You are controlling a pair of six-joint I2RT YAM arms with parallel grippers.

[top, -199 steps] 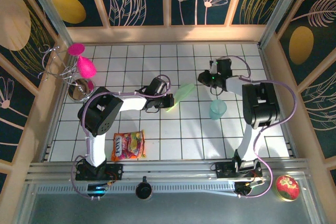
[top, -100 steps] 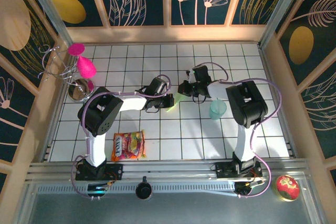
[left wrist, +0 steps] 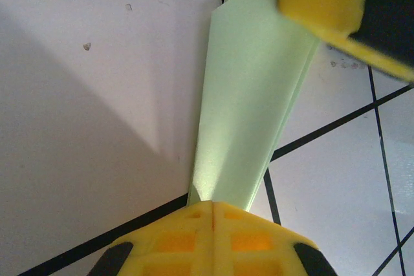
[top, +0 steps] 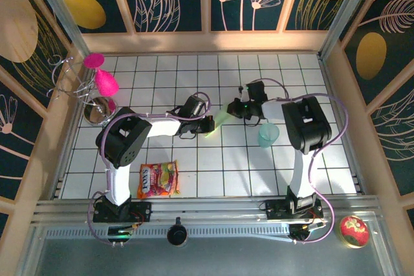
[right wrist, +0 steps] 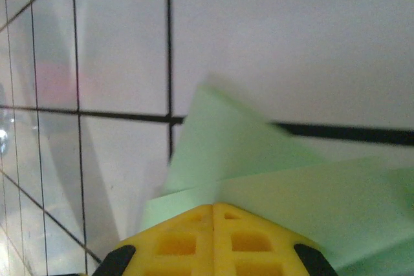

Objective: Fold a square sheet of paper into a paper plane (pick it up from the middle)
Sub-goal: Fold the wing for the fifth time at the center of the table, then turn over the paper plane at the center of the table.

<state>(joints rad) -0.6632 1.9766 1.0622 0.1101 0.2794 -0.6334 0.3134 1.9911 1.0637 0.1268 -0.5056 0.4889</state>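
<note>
The left gripper (left wrist: 213, 206) is holding down the pale green paper plane (top: 218, 121) near its lower end while the right gripper slides over its upper part, jaws clamped tight, on the tiled table (top: 213, 172); a teal cup (top: 268, 135) is standing beside the right gripper.

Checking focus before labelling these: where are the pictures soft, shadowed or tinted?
Left wrist: the pale mint-green folded paper is sharp, the right gripper's yellow fingertip is blurred, and a broad diagonal shadow crosses the white tiled table. Right wrist: the paper's edges are soft, with a faint pink tinge on the tiles at left. Top external: even, sharp.
</note>
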